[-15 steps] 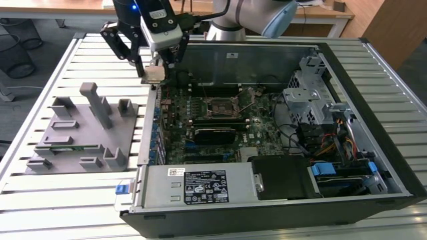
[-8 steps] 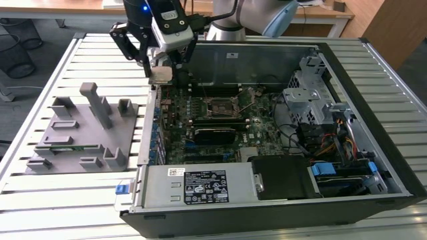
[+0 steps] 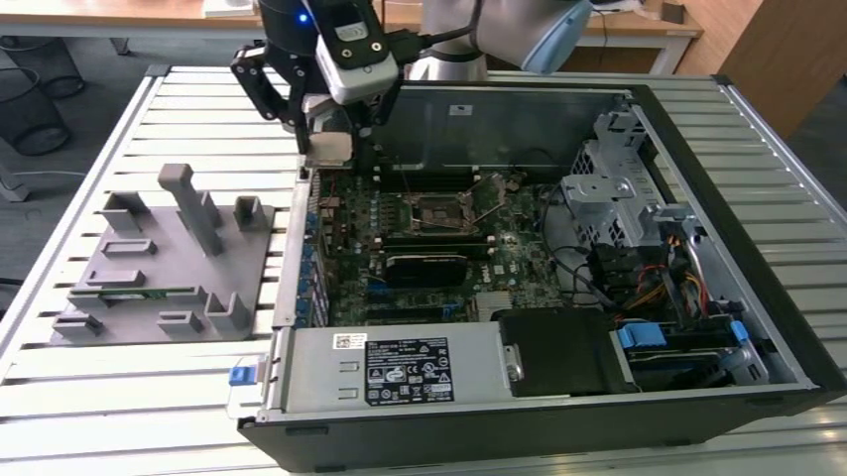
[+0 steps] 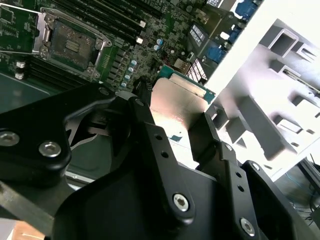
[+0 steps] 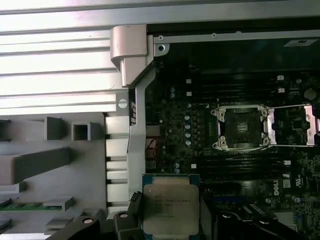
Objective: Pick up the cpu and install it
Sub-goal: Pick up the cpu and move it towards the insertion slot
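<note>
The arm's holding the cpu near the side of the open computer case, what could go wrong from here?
The gripper pinches the cpu only by its edges, so it could slip or tilt. The cpu hangs close to the case wall and might clip it when carried across. The open socket has its hinged frame folded out alongside; a skewed landing could catch that frame or harm the contacts.
</note>
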Action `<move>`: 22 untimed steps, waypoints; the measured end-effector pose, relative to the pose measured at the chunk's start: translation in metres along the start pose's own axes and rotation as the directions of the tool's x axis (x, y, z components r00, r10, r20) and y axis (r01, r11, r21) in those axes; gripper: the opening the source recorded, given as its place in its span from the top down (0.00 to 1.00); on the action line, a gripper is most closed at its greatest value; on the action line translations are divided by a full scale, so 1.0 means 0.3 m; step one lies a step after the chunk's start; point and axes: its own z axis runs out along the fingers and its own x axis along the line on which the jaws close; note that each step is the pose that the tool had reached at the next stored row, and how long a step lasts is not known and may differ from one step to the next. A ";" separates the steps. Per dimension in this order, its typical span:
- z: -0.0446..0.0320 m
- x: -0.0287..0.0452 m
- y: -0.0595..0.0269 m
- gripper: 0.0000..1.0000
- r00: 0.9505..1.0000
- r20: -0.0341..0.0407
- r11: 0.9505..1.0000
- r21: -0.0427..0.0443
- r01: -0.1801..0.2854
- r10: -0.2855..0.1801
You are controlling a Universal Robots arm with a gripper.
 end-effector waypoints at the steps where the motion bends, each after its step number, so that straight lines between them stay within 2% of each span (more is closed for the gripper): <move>1: 0.000 -0.006 0.000 0.46 1.000 0.000 1.000 0.000 0.000 0.000; 7: 0.003 -0.035 0.004 0.46 1.000 0.000 1.000 0.000 0.000 0.000; 13: 0.007 -0.061 0.022 0.46 1.000 0.000 1.000 0.000 0.000 0.000; 22: 0.011 -0.116 0.040 0.46 1.000 0.000 1.000 0.000 0.000 0.000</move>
